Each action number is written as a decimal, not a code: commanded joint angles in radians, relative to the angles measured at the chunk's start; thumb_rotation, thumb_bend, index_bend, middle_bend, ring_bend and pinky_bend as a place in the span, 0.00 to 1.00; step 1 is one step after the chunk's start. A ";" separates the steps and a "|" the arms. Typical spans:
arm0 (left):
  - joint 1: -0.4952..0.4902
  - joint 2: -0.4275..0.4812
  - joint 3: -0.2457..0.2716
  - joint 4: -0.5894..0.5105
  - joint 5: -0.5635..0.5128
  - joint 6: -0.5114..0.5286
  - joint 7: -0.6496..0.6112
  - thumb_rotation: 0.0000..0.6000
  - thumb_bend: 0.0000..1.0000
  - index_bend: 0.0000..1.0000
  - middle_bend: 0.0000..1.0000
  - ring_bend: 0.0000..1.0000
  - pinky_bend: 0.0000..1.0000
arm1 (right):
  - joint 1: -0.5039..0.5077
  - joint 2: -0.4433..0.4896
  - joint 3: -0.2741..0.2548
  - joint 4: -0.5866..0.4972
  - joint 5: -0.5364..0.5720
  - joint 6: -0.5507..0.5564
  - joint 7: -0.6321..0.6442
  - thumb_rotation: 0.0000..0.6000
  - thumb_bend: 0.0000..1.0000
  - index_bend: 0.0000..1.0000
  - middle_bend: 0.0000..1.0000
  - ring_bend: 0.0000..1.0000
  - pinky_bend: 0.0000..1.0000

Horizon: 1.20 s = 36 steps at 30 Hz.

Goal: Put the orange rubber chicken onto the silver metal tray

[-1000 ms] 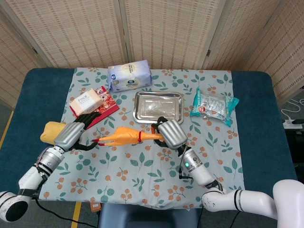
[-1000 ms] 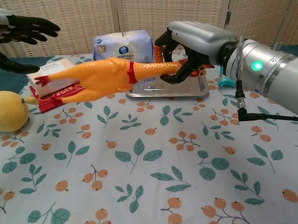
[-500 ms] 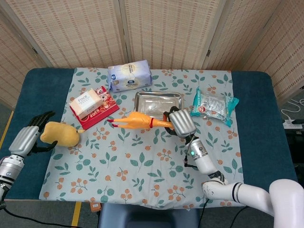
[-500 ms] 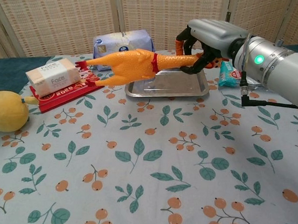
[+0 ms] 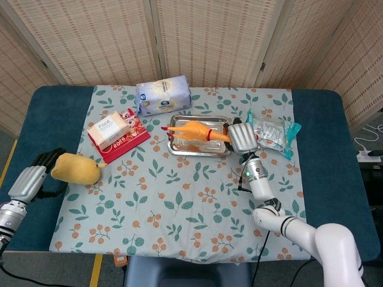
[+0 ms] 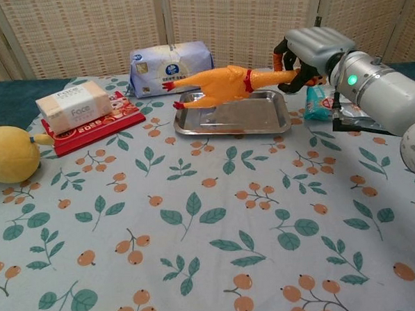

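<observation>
While the right hand (image 5: 242,137) (image 6: 312,51) grasps the chicken (image 5: 200,131) (image 6: 226,83) by its neck end at the tray's (image 5: 179,148) (image 6: 230,127) right rim, the smooth orange rubber body hangs over the shiny flat-bottomed metal tray, long axis across it, red feet pointing left. Open floral cloth (image 5: 179,203) (image 6: 197,232) lies in front. Far left, the left hand (image 5: 31,179) hovers released beside a yellow plush (image 5: 75,168) (image 6: 9,152).

The right hand (image 6: 307,56) has a smooth silver-grey back and black fingers. Behind it the forearm (image 6: 378,98) is a shiny silver tube with a small green light and a thin black cable. The left hand (image 5: 31,176) is silver-grey with black fingers too.
</observation>
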 commanded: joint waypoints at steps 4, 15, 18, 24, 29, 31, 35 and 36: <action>-0.015 -0.027 0.002 0.029 -0.019 -0.035 0.007 1.00 0.33 0.00 0.00 0.00 0.00 | 0.043 -0.092 0.014 0.132 0.005 -0.068 0.108 1.00 0.51 0.83 0.71 0.76 0.86; -0.023 -0.038 -0.002 0.024 -0.046 -0.050 0.070 1.00 0.34 0.00 0.00 0.00 0.00 | 0.040 -0.042 0.038 0.046 0.110 -0.216 -0.028 1.00 0.29 0.01 0.07 0.08 0.28; -0.026 -0.031 -0.001 0.009 -0.047 -0.060 0.055 1.00 0.34 0.00 0.00 0.00 0.00 | 0.021 0.011 0.027 -0.031 0.105 -0.213 -0.036 1.00 0.22 0.00 0.00 0.00 0.06; -0.023 -0.016 -0.002 -0.016 -0.048 -0.054 0.060 1.00 0.34 0.00 0.00 0.00 0.00 | -0.017 0.123 0.006 -0.183 0.087 -0.189 -0.045 1.00 0.15 0.00 0.00 0.00 0.00; -0.013 0.001 0.002 -0.044 -0.041 -0.037 0.064 1.00 0.34 0.00 0.00 0.00 0.00 | -0.048 0.235 -0.014 -0.327 0.118 -0.205 -0.082 1.00 0.08 0.00 0.00 0.00 0.00; -0.003 0.021 0.008 -0.066 -0.030 -0.024 0.062 1.00 0.34 0.00 0.00 0.00 0.00 | -0.079 0.293 -0.020 -0.421 0.116 -0.193 -0.058 1.00 0.06 0.00 0.00 0.00 0.00; 0.056 0.074 0.026 -0.120 -0.005 0.068 0.082 1.00 0.34 0.00 0.00 0.00 0.00 | -0.197 0.402 -0.078 -0.617 -0.012 -0.034 0.006 1.00 0.06 0.00 0.00 0.00 0.00; 0.081 0.083 0.035 -0.133 0.000 0.105 0.102 1.00 0.34 0.00 0.00 0.00 0.00 | -0.243 0.435 -0.113 -0.670 -0.069 0.035 0.007 1.00 0.06 0.00 0.00 0.00 0.00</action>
